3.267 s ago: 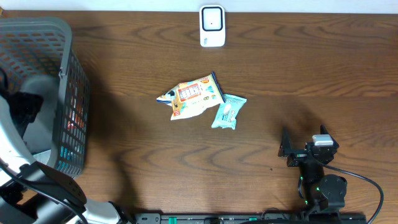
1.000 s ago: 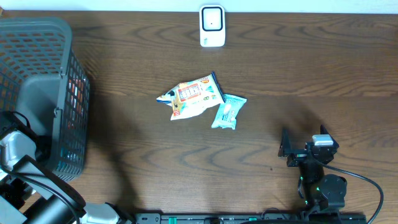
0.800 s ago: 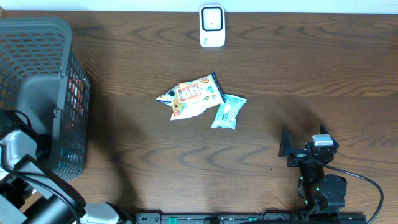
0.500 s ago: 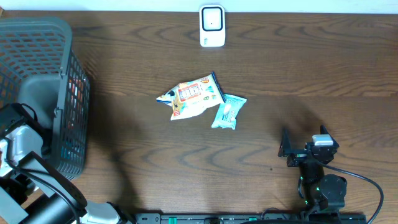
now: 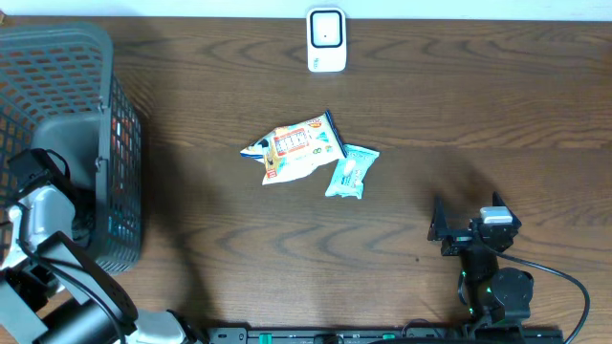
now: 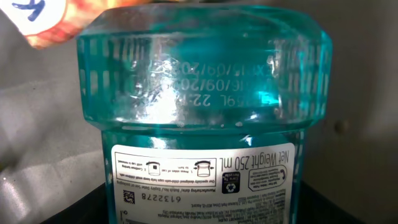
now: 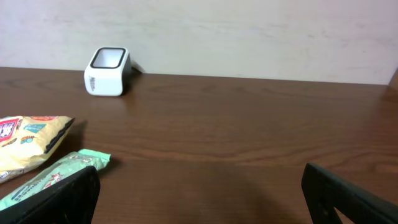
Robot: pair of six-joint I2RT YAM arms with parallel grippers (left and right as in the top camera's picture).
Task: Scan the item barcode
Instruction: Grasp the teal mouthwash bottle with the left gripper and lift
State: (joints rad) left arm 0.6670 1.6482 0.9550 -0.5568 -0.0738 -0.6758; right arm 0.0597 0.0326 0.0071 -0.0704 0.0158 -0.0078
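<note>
A teal see-through bottle (image 6: pixel 202 93) with a white printed label fills the left wrist view. Its lower part sits between the dark fingers (image 6: pixel 78 208) of my left gripper (image 6: pixel 199 214), which is shut on it. From overhead, the left arm (image 5: pixel 43 201) hangs over the near end of the grey basket (image 5: pixel 96 48), and the bottle is hidden under it. The white scanner (image 5: pixel 326 40) stands at the table's far edge, also in the right wrist view (image 7: pixel 106 71). My right gripper (image 5: pixel 440 229) rests open at the near right, its fingers (image 7: pixel 62 199) wide apart with nothing between them.
A yellow-and-orange snack bag (image 5: pixel 295 150) and a mint-green packet (image 5: pixel 350 172) lie mid-table, seen too from the right wrist as the bag (image 7: pixel 28 146) and the packet (image 7: pixel 56 177). An orange packet (image 6: pixel 43 18) lies behind the bottle, inside the basket.
The left arm has shifted over the basket's near end, downward and slightly right. The basket's right wall has nudged a little right. The right arm has not moved.
</note>
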